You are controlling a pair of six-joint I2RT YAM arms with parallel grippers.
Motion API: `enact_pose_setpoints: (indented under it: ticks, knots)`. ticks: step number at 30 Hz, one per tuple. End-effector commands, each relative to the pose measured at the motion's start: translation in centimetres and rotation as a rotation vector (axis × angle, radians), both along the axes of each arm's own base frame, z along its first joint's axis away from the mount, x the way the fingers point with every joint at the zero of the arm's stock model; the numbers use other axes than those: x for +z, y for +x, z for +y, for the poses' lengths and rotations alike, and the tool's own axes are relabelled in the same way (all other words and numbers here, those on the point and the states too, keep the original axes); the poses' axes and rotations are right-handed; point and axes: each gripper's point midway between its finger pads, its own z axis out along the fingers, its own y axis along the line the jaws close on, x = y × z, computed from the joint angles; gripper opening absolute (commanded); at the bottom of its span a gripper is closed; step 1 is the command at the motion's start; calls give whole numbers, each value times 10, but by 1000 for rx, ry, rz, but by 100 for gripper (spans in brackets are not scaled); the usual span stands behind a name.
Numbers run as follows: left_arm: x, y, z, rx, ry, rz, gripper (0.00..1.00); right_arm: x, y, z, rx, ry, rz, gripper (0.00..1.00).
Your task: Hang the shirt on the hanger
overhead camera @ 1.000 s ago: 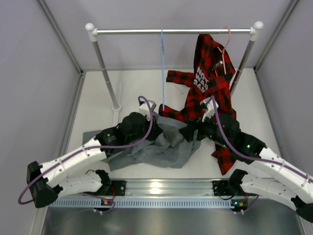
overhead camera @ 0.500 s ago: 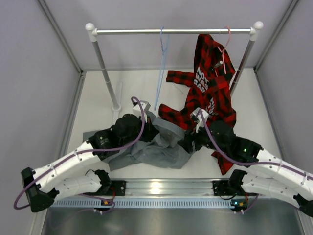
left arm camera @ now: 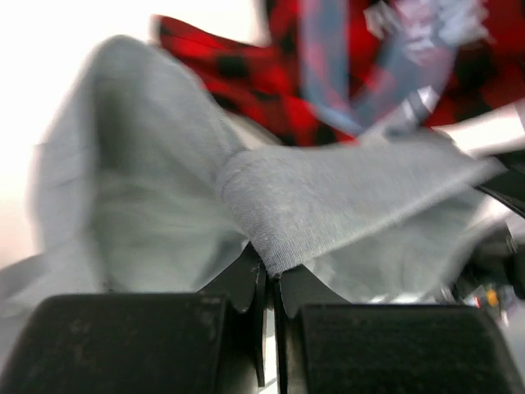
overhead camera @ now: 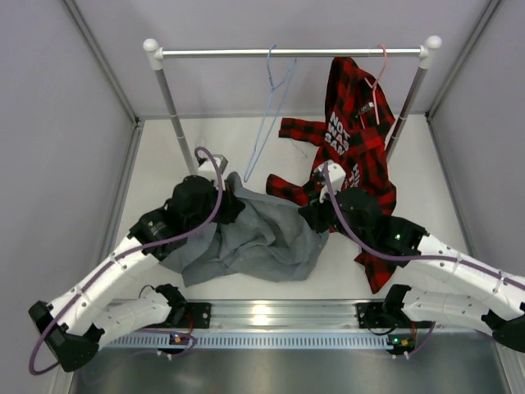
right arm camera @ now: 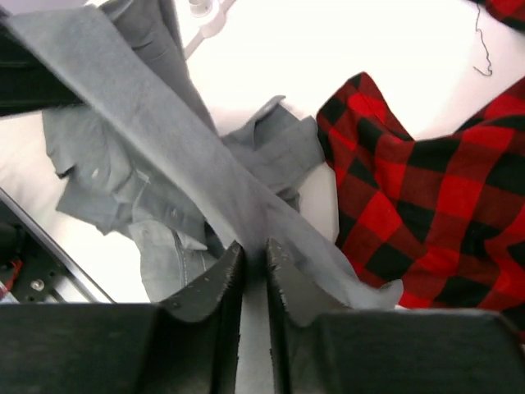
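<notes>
The grey shirt (overhead camera: 264, 236) lies bunched on the table between my two arms, with one band of it pulled taut between the grippers. My left gripper (overhead camera: 232, 203) is shut on an edge of that fabric (left arm camera: 328, 197), its fingertips pinching a corner (left arm camera: 271, 267). My right gripper (overhead camera: 315, 216) is shut on a fold of the same shirt (right arm camera: 148, 123), which runs down between its fingers (right arm camera: 231, 271). The light-blue hanger (overhead camera: 260, 130) hangs by its hook from the rail, tilted with its lower end toward the left. It sits above and behind the shirt, touching neither gripper.
A red-and-black plaid shirt (overhead camera: 354, 139) hangs on a pink hanger (overhead camera: 381, 61) at the rail's right end and trails onto the table beside my right arm (right arm camera: 426, 197). The rail (overhead camera: 328, 52) stands on two posts (overhead camera: 174, 115). Grey walls close in both sides.
My right gripper has closed on the grey shirt. My left arm has moved left and back, drawing the fabric out. The blue hanger's lower end has swung from vertical to a leftward tilt.
</notes>
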Motion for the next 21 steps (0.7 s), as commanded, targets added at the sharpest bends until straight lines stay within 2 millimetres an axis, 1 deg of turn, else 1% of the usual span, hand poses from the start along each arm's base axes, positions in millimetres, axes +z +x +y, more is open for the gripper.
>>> enact_pose_setpoints:
  ticks: [1,2,3,4,5,6,7,9,10,11,12,13,14,15,16,17,18,19,20,21]
  knots:
    - [3,16,25,7,-2,13,0,15,6,5,-24,1,7,16]
    - [-2,15,23,-34,-34,47,0,19,4,8,-13,26,7,24]
    - [0,15,18,-56,-58,41,0,25,-1,14,22,63,17,29]
    - [-8,10,15,-82,-69,52,0,40,-2,18,36,107,2,43]
    - [-8,7,11,-106,-93,48,0,47,-3,20,40,126,3,49]
    - [-3,4,5,-136,-133,29,0,54,-3,21,34,147,10,56]
    - [-9,0,5,-144,-149,29,0,70,-1,24,29,168,5,64]
    - [-10,-6,0,-168,-196,27,0,85,3,29,3,200,20,70]
    - [-3,-7,-3,-182,-231,-6,0,109,7,30,-9,236,-3,72]
    - [-14,-10,-4,-188,-240,11,0,106,13,38,-17,211,11,72]
    - [-14,-12,-5,-186,-265,15,0,111,20,38,-47,207,1,72]
    - [-10,-11,-5,-184,-287,-7,0,132,26,40,-68,234,-23,73]
    - [-14,-12,-5,-174,-296,-1,0,125,36,49,-88,200,-13,76]
    - [-21,-12,-4,-160,-302,20,0,127,43,52,-110,188,-15,77]
    - [-24,-10,-2,-137,-302,22,0,150,47,58,-109,218,-36,78]
    - [-26,-9,-1,-121,-304,26,0,139,57,75,-103,177,-20,82]
    - [-34,-8,1,-98,-308,46,0,138,61,81,-101,157,-13,85]
    - [-36,-7,2,-81,-315,46,0,162,67,87,-106,190,-43,90]
    - [-35,-4,3,-63,-328,33,0,153,78,99,-120,158,-39,95]
    - [-38,-4,3,-50,-345,48,0,157,85,101,-140,143,-60,98]
